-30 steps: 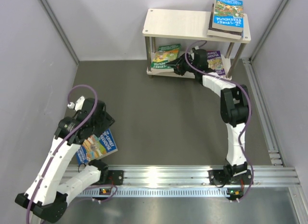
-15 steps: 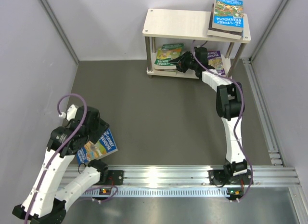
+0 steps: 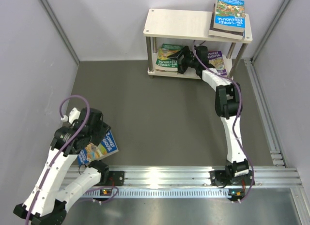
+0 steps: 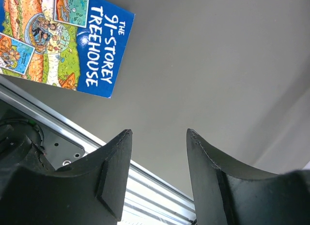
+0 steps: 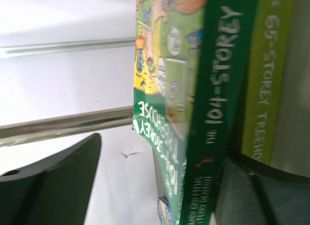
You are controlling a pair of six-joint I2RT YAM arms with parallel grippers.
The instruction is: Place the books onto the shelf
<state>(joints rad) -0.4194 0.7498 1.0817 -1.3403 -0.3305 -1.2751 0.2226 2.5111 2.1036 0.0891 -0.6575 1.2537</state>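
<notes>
While the right pincer (image 3: 181,61) reaches into the lower tier of the shelf (image 3: 179,22), at 12 o'clock on the counter (image 3: 160,118), its jaws stand wide apart on either side of the green book (image 3: 167,54), and one finger is visibly clear of the cover. By this reading you are at the release of that book, which rests at the 9 o'clock end of the tier against a second green title (image 5: 271,65). A purple book (image 3: 218,60) sits at the tier's 3 o'clock end, and a stack (image 3: 228,14) lies at the 3 o'clock end of the top board. The blue book (image 4: 63,41) lies flat on the counter at 8 o'clock, near the left arm's base. The left pincer (image 4: 159,133) hovers near it, not over it, jaws parted and gripping nothing. Your next move likely calls for drawing the right arm back toward 6 o'clock without dragging the green book out. Then bring the left pincer to the blue book's edge, since a thin, flat paperback offers little to pinch.
</notes>
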